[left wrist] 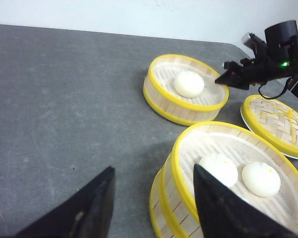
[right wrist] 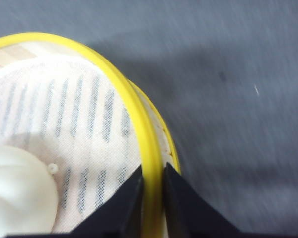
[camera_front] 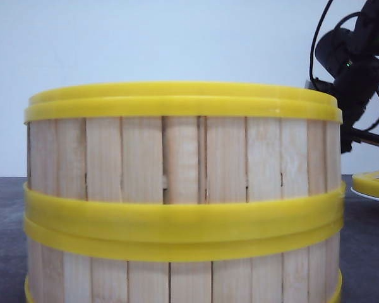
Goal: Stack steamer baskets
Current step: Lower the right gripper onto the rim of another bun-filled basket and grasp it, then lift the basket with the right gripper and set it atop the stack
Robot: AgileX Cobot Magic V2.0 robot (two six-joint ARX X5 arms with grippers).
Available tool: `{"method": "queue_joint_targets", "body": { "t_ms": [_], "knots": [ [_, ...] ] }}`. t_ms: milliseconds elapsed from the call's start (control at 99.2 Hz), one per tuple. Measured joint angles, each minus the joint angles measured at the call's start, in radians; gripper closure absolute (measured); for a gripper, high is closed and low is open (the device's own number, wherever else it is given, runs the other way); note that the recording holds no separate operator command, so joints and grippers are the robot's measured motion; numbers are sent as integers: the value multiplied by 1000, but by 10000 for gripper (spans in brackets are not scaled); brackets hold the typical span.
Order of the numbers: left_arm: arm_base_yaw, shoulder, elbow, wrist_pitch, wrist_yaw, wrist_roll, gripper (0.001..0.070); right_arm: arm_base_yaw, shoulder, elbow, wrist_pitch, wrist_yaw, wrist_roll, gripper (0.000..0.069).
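Observation:
Two steamer baskets stand stacked (camera_front: 183, 189) right in front of the front camera. The top one (left wrist: 238, 141) holds two white buns (left wrist: 217, 168). My left gripper (left wrist: 154, 168) is open by the stack's near rim, one finger over the table and one over the basket's inside, gripping nothing. A third steamer basket (left wrist: 186, 106) with one bun (left wrist: 188, 83) lies farther back. My right gripper (right wrist: 153, 171) is shut on that basket's yellow rim (right wrist: 114, 74), one finger inside and one outside; it also shows in the left wrist view (left wrist: 222, 79).
A woven bamboo lid with a yellow rim (left wrist: 275, 121) rests on a white plate to the right of the baskets, also at the front view's right edge (camera_front: 374, 183). The right arm (camera_front: 357, 69) rises behind the stack. Grey tabletop (left wrist: 64, 99) stretches to the left.

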Motion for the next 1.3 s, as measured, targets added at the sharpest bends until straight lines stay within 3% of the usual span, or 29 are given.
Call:
{"method": "queue_joint_targets", "body": {
  "t_ms": [182, 434, 716, 908, 1301],
  "knots": [
    [0, 0, 0, 0, 0, 0, 414, 0, -113, 11, -58, -20, -6, 648],
    [0, 0, 0, 0, 0, 0, 414, 7, -389, 17, -181, -37, -99, 648],
    [0, 0, 0, 0, 0, 0, 414, 46, -661, 20, -415, -163, -172, 649],
    [0, 0, 0, 0, 0, 0, 414, 97, -750, 20, -555, -216, -190, 650],
    [0, 0, 0, 0, 0, 0, 414, 269, -801, 21, -751, -198, -261, 650]
  ]
}}
